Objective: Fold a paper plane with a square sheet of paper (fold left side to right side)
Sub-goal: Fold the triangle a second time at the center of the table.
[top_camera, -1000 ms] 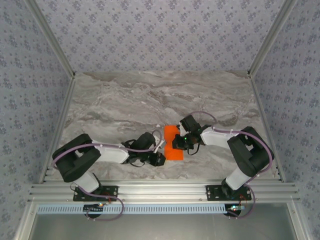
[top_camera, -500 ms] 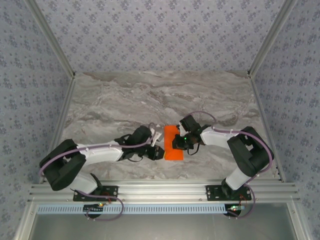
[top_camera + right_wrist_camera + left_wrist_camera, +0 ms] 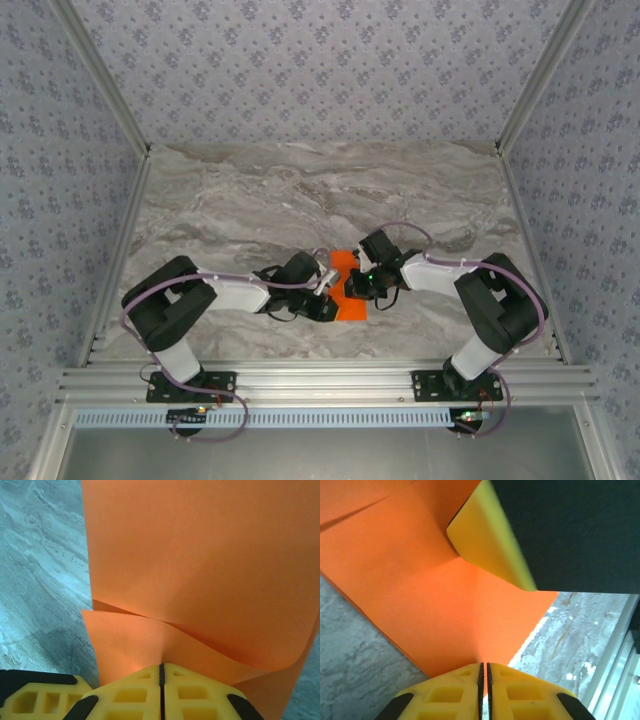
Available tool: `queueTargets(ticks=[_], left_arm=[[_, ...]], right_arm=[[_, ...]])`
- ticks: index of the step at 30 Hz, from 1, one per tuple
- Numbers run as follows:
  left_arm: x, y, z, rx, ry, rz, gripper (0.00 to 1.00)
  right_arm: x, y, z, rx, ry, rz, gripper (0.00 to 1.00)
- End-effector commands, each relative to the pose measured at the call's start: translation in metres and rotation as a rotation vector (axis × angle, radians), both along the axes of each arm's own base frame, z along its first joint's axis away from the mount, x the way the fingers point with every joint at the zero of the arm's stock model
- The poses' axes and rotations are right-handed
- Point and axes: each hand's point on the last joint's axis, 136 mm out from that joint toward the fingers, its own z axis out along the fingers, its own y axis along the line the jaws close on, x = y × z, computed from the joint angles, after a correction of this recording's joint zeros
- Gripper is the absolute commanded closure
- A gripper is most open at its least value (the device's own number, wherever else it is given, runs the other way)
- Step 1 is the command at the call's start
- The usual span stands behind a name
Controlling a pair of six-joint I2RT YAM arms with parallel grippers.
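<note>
- Left gripper [image 3: 482, 672]: its yellow fingers sit at the bottom edge of the left wrist view. They are pressed almost together, with only a hairline slit between them, and are over the near corner of the sheet of paper [image 3: 415, 585].
- Right gripper [image 3: 161, 672]: its yellow fingers, at the bottom centre of the right wrist view, are closed tight on an edge of the same orange sheet.
- A shallow curved crease runs out from the right fingertips toward the left of that frame, where two layers of the paper part slightly.
- In the left wrist view one of the right gripper's fingers [image 3: 485, 540] sits against the paper at the upper centre, its black body taking the upper right.
- From above, the sheet lies just below the centre of the frame, between the two grippers.
- Under it is the grey marbled table [image 3: 250, 200], with the aluminium rail [image 3: 320, 380] along the bottom.
</note>
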Motion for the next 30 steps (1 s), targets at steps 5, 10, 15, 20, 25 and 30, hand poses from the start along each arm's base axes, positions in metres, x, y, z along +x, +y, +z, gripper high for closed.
queueTargets(ticks=[5, 10, 15, 20, 25, 30], left_arm=[[-0.001, 0.01, -0.025, 0.201, -0.06, 0.018, 0.89], [-0.008, 0.021, -0.036, 0.266, -0.07, 0.04, 0.89], [-0.01, 0.026, -0.039, 0.282, -0.071, 0.052, 0.9], [-0.008, 0.027, -0.037, 0.288, -0.079, 0.055, 0.9], [-0.007, 0.028, -0.037, 0.295, -0.084, 0.059, 0.9], [-0.008, 0.029, -0.038, 0.3, -0.082, 0.062, 0.91]], right_arm=[[-0.012, -0.01, 0.007, -0.021, 0.004, -0.004, 1.0], [-0.017, -0.013, 0.019, -0.009, -0.02, 0.003, 1.0], [-0.023, -0.005, 0.021, 0.048, -0.007, 0.02, 1.0], [-0.024, 0.004, 0.018, 0.069, 0.0, 0.035, 1.0], [-0.02, 0.012, 0.016, 0.07, -0.007, 0.052, 1.0], [-0.023, 0.003, 0.001, -0.005, 0.02, 0.057, 1.0]])
